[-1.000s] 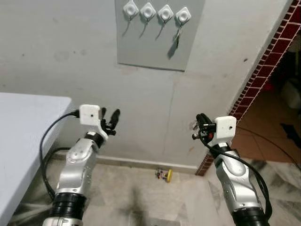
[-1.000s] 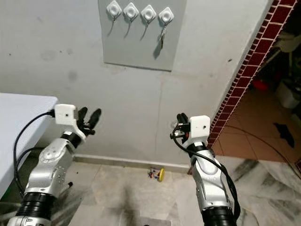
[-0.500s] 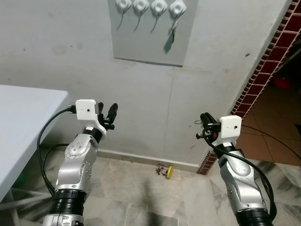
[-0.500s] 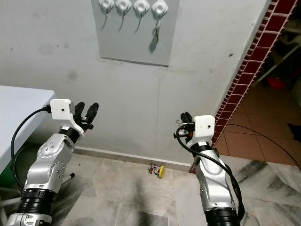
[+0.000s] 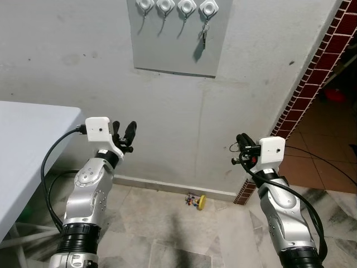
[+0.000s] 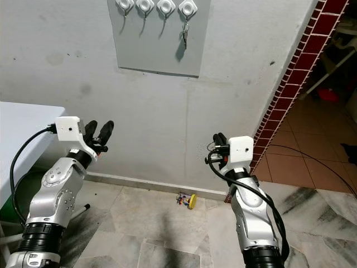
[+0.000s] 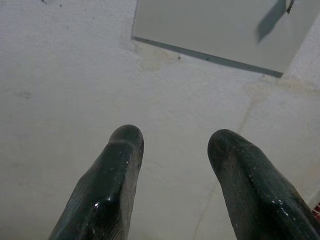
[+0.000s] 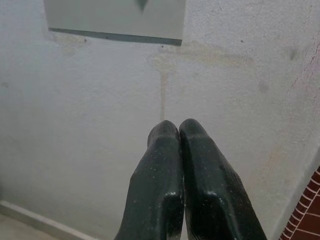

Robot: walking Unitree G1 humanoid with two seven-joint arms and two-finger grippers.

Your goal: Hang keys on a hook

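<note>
Keys (image 5: 203,33) already hanging off the rightmost hook (image 5: 208,8), top middle of the frame.

Grey panel (image 5: 178,50) on the wall carries four white hooks in a row, and the keys dangle from the last one with their shadow falling on the panel just below. Both arms are raised toward the wall, well under the panel. Left gripper (image 5: 124,135) sits left of centre with its two black fingers (image 7: 107,195) spread apart, holding nothing. Right gripper (image 5: 241,146) is at right of centre, fingers (image 8: 165,175) pressed together with a key ring between them. White table (image 5: 28,145) edge fills the left side, red brick trim (image 5: 312,78) runs down the upper right, and some small yellow thing (image 5: 196,201) lies on the floor by the wall, bottom middle.
</note>
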